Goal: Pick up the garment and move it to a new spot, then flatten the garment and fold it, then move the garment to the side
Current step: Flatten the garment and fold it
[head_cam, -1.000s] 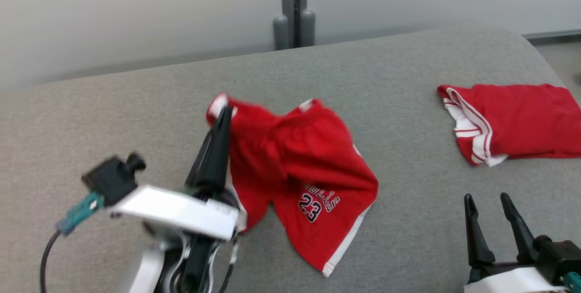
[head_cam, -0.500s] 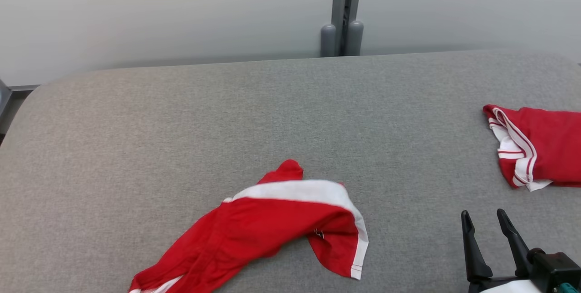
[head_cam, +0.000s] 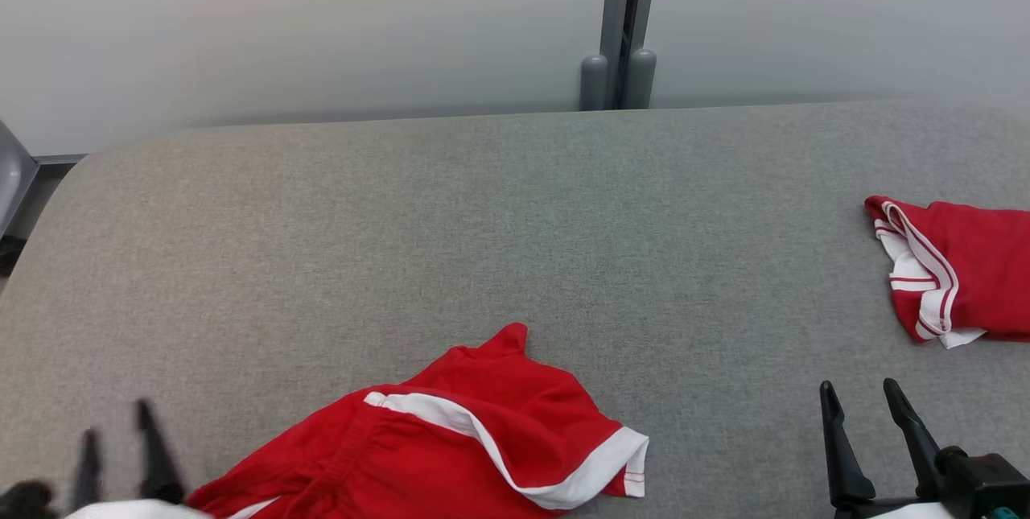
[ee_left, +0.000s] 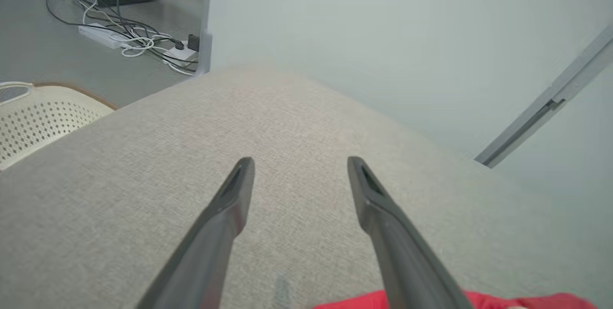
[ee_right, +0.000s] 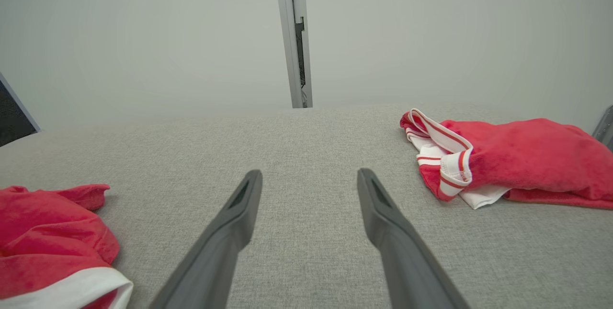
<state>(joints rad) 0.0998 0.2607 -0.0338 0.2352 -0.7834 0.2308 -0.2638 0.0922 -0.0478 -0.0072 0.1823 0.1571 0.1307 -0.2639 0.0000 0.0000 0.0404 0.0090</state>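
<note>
The left claw (ee_left: 300, 161), clamped on the red garment (head_cam: 451, 438) a second ago, now stands wide and empty beside it, leaving the garment crumpled at the near edge of the bench (head_cam: 483, 205), so the move looks done and flattening comes next; the right claw (head_cam: 857, 386) waits wide.

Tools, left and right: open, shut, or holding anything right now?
Left tool: open, holding nothing.
Right tool: open, holding nothing.

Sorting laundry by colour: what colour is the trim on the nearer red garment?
White trim on the garment; clearest in the head view.
</note>
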